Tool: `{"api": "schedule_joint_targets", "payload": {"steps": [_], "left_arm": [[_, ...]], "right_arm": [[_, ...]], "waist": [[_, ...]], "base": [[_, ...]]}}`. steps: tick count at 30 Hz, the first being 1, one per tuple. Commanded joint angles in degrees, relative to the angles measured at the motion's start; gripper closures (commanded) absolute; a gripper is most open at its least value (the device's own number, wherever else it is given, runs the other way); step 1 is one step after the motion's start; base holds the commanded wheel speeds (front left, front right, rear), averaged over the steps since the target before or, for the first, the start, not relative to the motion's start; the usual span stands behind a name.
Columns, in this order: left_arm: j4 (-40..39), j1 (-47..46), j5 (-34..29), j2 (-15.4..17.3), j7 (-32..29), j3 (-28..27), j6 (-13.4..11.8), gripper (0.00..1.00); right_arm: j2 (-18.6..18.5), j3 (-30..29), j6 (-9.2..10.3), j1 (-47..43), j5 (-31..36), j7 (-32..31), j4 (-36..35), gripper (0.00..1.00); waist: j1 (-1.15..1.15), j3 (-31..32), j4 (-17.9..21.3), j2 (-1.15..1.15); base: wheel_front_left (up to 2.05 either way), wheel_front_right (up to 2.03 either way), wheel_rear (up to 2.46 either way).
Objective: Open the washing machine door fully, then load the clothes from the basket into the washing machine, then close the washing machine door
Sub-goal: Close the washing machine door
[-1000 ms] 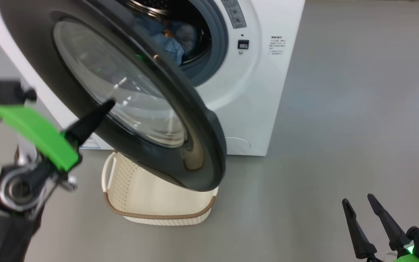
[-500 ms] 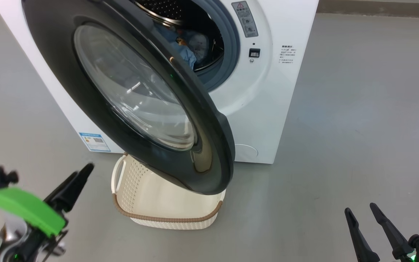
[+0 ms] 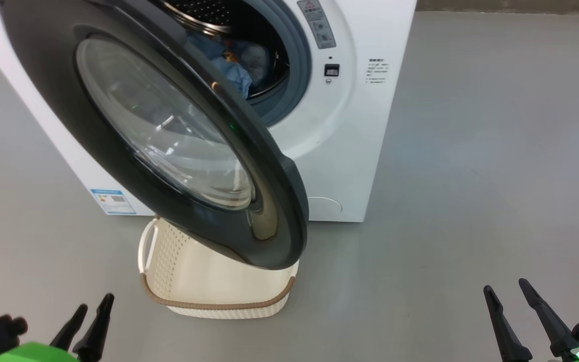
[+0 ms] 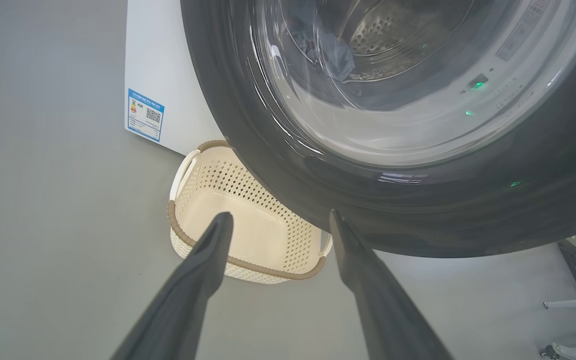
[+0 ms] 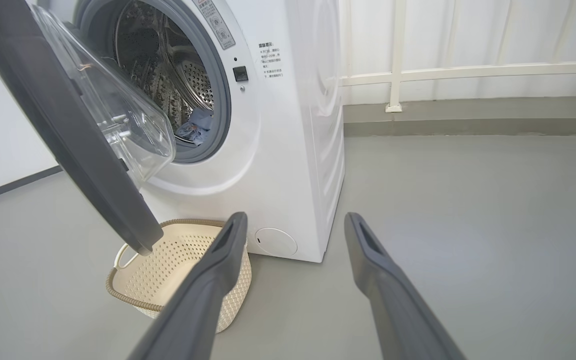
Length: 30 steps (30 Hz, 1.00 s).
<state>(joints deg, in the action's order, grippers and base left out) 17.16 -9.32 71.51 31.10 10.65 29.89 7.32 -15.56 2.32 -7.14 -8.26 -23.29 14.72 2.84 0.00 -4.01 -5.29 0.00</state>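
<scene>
The washing machine stands with its glossy black washing machine door swung partly out, overhanging the basket. Light blue clothes lie inside the drum, and the right wrist view also shows the clothes. The cream basket sits on the floor under the door, and the part of its inside that shows is bare. My left gripper hangs low at the lower left, open, apart from the door; its fingers hold nothing. My right gripper is open at the lower right, clear of everything.
Grey floor spreads to the right of the machine and in front of the basket. A blue label sticker marks the machine's lower left corner. A white railing and a raised kerb run behind the machine. The door's lower edge hangs over the basket's rim.
My left gripper, shut with its tip at the door glass a second ago, has dropped to the lower left and opened. The door's angle looks the same. The camera has shifted slightly.
</scene>
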Motion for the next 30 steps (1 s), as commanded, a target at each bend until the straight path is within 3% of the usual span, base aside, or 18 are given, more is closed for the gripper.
{"api": "schedule_joint_targets", "payload": {"steps": [1, 6, 9, 18, 26, 30], "left_arm": [[1.0, -0.7, -0.7, 1.4, 2.5, -1.7, 0.2, 0.00], [3.5, 0.4, -2.9, -0.2, 4.2, -2.3, 0.2, 0.00], [4.2, 1.0, -6.8, -2.3, 4.3, -6.1, 0.2, 0.00], [0.2, 6.9, -28.3, -10.9, 4.3, -21.2, 0.2, 0.00], [-6.1, 10.4, -47.4, -17.2, 4.3, -28.2, 0.2, 0.00], [-9.1, 12.0, -54.0, -20.7, 4.3, -30.6, 0.2, 0.00]], "right_arm": [[-1.4, 0.6, -0.35, 0.5, 0.5, 0.3, -1.2, 0.00], [-1.3, 0.1, -0.35, 0.3, 0.7, 0.3, -1.4, 0.00], [-1.4, -0.4, -0.35, 0.1, 0.7, 0.3, -1.4, 0.00], [-1.3, -1.3, -0.35, 0.1, 0.7, 0.3, -1.2, 0.00], [-1.0, -1.6, -0.35, 0.4, 0.6, 0.3, -1.2, 0.00], [-1.0, -1.7, -0.35, 0.6, 0.5, 0.3, -1.1, 0.00]], "waist": [[0.00, 0.1, 0.9, 0.00], [0.00, 0.1, 1.8, 0.00], [0.00, 0.1, 2.3, 0.00], [0.00, 0.5, 4.3, 0.00], [0.00, 0.4, 5.3, 0.00], [0.00, 0.4, 5.5, 0.00]], "base": [[0.00, 0.00, 0.00], [0.00, 0.00, 0.00], [0.00, 0.00, 0.00], [0.00, 0.00, 0.00], [0.00, 0.00, 0.00], [0.00, 0.00, 0.00]]}}
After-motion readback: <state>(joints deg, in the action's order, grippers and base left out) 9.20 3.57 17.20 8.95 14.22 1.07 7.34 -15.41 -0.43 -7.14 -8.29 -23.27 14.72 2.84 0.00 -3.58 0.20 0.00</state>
